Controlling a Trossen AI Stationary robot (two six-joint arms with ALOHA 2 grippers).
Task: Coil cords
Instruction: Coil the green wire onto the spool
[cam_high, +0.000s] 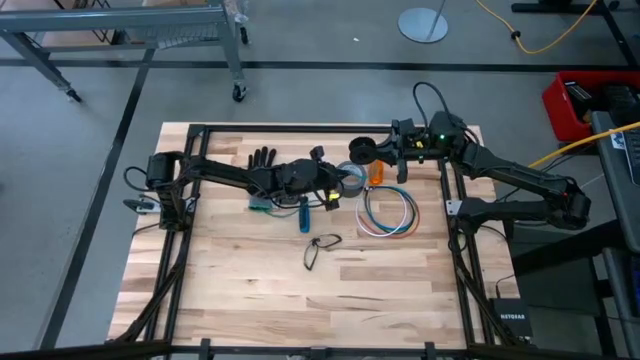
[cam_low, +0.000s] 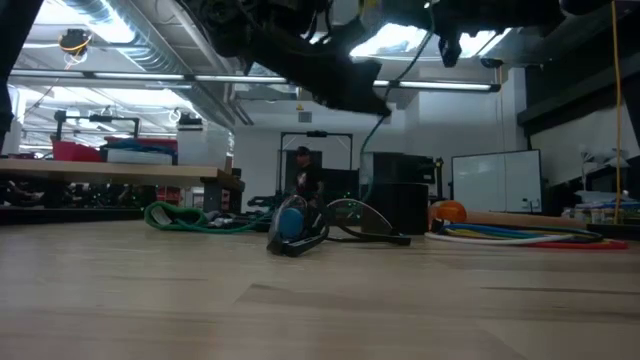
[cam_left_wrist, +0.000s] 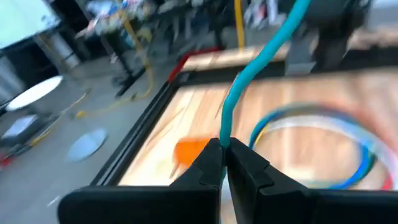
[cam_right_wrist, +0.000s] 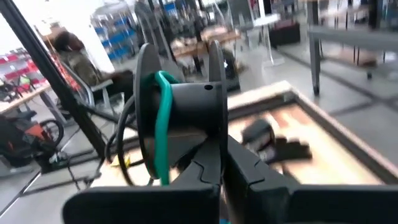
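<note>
A: Left gripper (cam_left_wrist: 224, 163)?
B: Fingers closed on a teal cord (cam_left_wrist: 258, 59). In the left wrist view the cord rises from between the fingertips toward the upper right of the frame. In the high view this gripper (cam_high: 335, 180) sits at upper centre of the table (cam_high: 240, 290), beside the tape roll (cam_high: 350, 178).

A: Right gripper (cam_right_wrist: 222, 158)?
B: Clamped on a black spool (cam_right_wrist: 180, 106) with a turn of green cord (cam_right_wrist: 163, 124) around its core. High view puts the spool (cam_high: 361, 150) at the table's top edge, right of centre.

A: The cords (cam_high: 388, 212)?
B: A loose ring of white, blue and red wire, flat on the table, right of centre, just below an orange object (cam_high: 376, 171). In the low view the ring (cam_low: 520, 237) lies at the right.

A: Anything else?
B: Blue tool (cam_high: 304, 213), black glove (cam_high: 261, 158), small wire loop (cam_high: 321, 249). A person (cam_low: 303, 172) in the background, low view.
</note>
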